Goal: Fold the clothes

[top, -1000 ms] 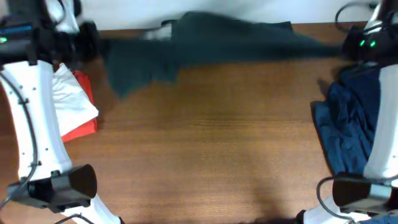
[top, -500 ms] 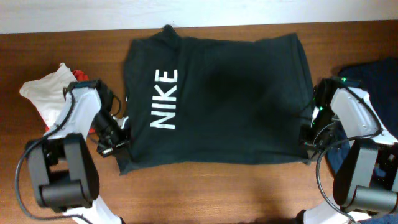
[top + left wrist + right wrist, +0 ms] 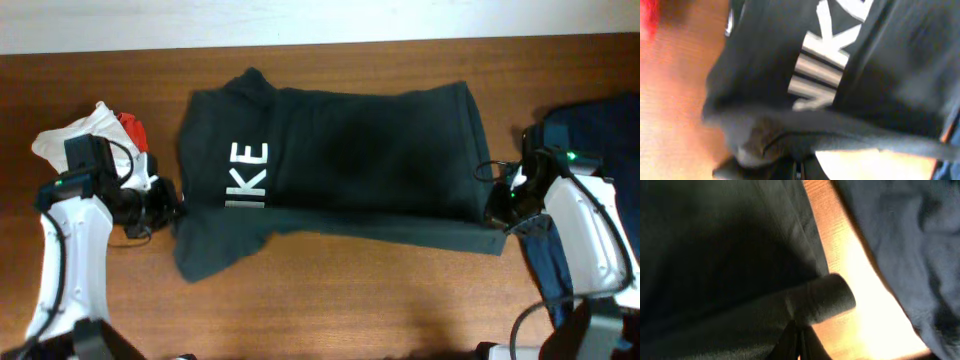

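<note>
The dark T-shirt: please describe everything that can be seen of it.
The dark T-shirt, soft cotton by its look, bears white lettering. It lies spread on the wooden table, its near edge folded over the front, hiding part of the print. The left end effector and right end effector pinch that fold's ends.

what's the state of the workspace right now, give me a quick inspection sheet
surface: wooden table, bare along the near edge
job's things: dark shirt spread across the middle, partly folded over so its white lettering is cut off; one sleeve sticks out at the near left
clutter: blue garment heaped at the right edge; white and red clothes at the left edge
grippers: left gripper shut on the shirt's left side; right gripper shut on its right hem
cables: thin black cable looping on the left arm, another by the right arm, neither on the shirt
surroundings: pale wall behind the table
</note>
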`<action>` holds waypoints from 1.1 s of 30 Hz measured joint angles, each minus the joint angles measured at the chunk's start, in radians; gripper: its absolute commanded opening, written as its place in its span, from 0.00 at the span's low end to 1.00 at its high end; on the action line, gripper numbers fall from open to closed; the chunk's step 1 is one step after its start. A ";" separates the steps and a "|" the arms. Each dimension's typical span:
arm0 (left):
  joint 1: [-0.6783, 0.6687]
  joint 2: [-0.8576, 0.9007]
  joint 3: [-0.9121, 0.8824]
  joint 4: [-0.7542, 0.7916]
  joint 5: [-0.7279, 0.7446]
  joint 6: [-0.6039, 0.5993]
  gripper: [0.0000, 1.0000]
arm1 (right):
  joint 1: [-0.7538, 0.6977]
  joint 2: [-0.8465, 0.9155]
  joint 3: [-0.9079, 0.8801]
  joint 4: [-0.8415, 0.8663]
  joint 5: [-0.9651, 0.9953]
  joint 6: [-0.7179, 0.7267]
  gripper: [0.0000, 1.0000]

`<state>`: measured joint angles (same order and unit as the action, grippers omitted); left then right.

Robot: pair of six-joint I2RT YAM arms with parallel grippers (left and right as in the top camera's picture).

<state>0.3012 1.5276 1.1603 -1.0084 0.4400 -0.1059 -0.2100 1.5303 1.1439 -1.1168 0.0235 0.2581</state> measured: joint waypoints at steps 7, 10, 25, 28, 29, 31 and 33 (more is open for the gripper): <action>-0.081 0.229 -0.003 0.314 0.089 -0.019 0.00 | 0.000 0.101 0.000 0.305 -0.052 -0.034 0.04; -0.093 0.280 -0.005 0.442 0.097 -0.020 0.01 | 0.000 0.115 -0.001 0.363 -0.053 -0.034 0.04; -0.139 0.232 0.098 0.332 0.080 0.029 0.54 | 0.000 0.220 -0.024 0.364 -0.067 -0.048 0.24; -0.274 0.215 0.101 0.224 0.024 0.062 0.54 | 0.000 0.222 -0.111 0.391 -0.067 -0.049 0.24; -0.335 0.216 0.095 0.207 -0.014 0.066 0.55 | 0.000 0.223 -0.143 0.414 -0.067 -0.048 0.24; -0.426 0.215 0.062 0.203 -0.102 0.072 0.55 | 0.000 0.223 -0.170 0.433 -0.067 -0.048 0.23; -0.528 0.215 0.004 0.198 -0.173 0.077 0.55 | 0.000 0.223 -0.170 0.434 -0.067 -0.048 0.24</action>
<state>-0.2264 1.7428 1.1645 -0.8101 0.2668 -0.0288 -0.2100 1.7535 0.9737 -0.6827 -0.0433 0.2100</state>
